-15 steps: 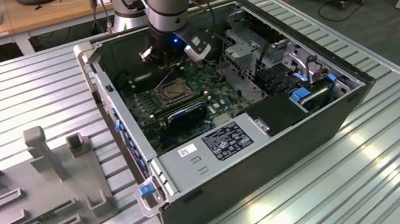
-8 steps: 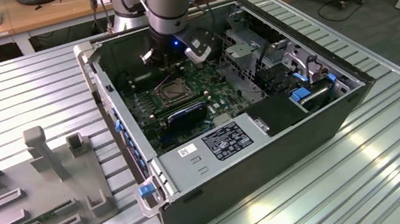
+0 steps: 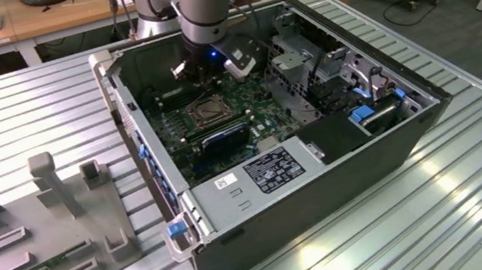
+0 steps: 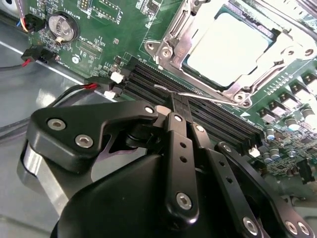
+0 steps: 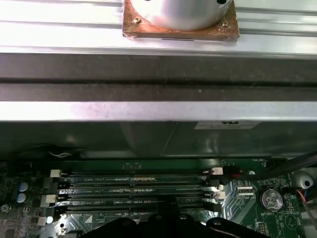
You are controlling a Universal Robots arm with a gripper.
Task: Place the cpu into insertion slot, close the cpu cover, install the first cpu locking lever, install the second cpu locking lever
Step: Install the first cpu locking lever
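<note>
One arm reaches down into the open computer case, which lies on a ribbed metal table. The arm's gripper hangs over the green motherboard, just beside the insertion slot.

The cpu already sits in the insertion slot, its pale face showing through the cut-out of the cpu cover. The cover lies flat over the slot's metal frame.

In the second wrist view, the gripper's fingers are pressed together. Their tips sit at a thin silvery locking lever that runs along the slot's edge. The lever lies between the slot and the long black memory slots. Whether the tips actually pinch the rod or only touch it I cannot tell, since it is very thin where it meets them.

A round coin battery sits on the board well apart from the insertion slot, past the end of the memory slots. Red and black wires trail near it. The first wrist view shows the same memory slots and battery, with the case's wall behind them.

On the table outside the case, far from the insertion slot, rests a grey fixture plate with upright blocks.
</note>
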